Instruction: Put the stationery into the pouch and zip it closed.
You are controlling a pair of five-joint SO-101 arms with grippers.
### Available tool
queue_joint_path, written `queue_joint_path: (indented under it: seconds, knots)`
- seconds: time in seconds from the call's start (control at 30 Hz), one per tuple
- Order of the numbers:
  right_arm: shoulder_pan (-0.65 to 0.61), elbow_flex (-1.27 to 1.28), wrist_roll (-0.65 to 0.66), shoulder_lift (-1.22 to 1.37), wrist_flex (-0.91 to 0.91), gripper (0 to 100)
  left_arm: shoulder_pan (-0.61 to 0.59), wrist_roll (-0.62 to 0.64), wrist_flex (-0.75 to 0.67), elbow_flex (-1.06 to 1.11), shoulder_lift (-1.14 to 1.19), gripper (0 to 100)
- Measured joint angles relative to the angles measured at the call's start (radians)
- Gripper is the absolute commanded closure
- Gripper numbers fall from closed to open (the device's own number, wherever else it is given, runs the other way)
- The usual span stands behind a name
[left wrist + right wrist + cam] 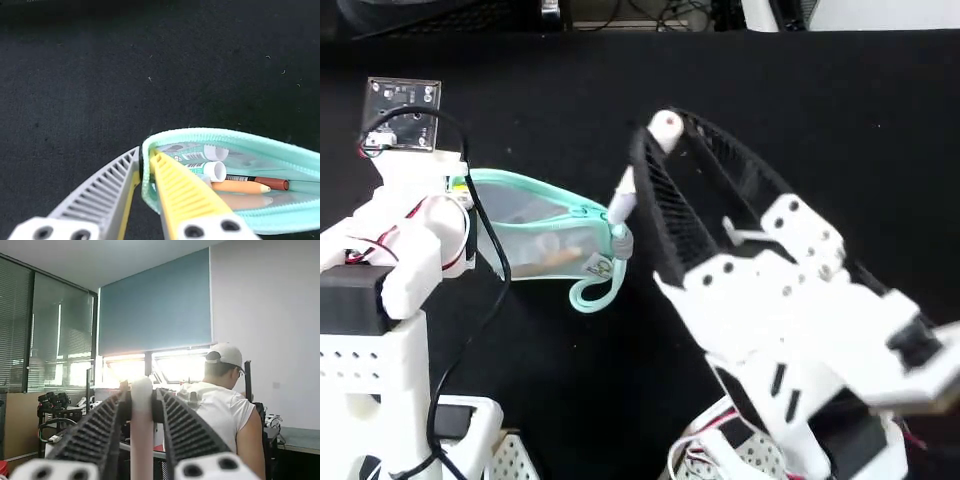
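Jaws clenched on both arms; pouch (535, 235) part-filled, zip (220, 131) open.
Left gripper (145, 152) pinching the pouch rim, pencils (242, 187) and a tube (207, 170) lodged past its jaws. Right gripper (141, 392) gripping a white pen (141, 440) by its top, long axis steep, lower end pointing down at the pouch's far end. Remaining: pen in, zip shut.

The black cloth table top (860, 80) is matt and faintly fuzzy, flecked with lint. The mint-green zip pouch (225, 134) has a woven fabric rim and a frosted, half-clear plastic side. Inside, the orange wooden pencil (240, 187) looks smoothly painted (the white-capped tube (215, 171) beside it is glossy plastic). The left gripper (145, 151) has ribbed matt plastic fingers, yellow and grey; the right gripper (141, 390) has black ones, around a smooth white plastic pen (141, 440).
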Motion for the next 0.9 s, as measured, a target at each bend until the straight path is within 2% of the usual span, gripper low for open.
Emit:
queue_joint_path:
  seconds: [0.13,0.3,0.67,0.9]
  knots:
    - [-0.043,-0.021,-0.051,0.077,0.0,98.5,0.0,0.0,0.0,0.0,0.0,97]
    - [-0.092,-0.021,-0.054,0.13,-0.003,98.5,0.0,0.0,0.0,0.0,0.0,97]
    - [-0.098,-0.021,-0.057,0.245,-0.146,98.5,0.0,-0.002,0.0,0.014,-0.008,97]
    - [-0.098,0.006,-0.057,0.354,-0.155,98.5,0.0,-0.002,0.0,0.014,-0.008,97]
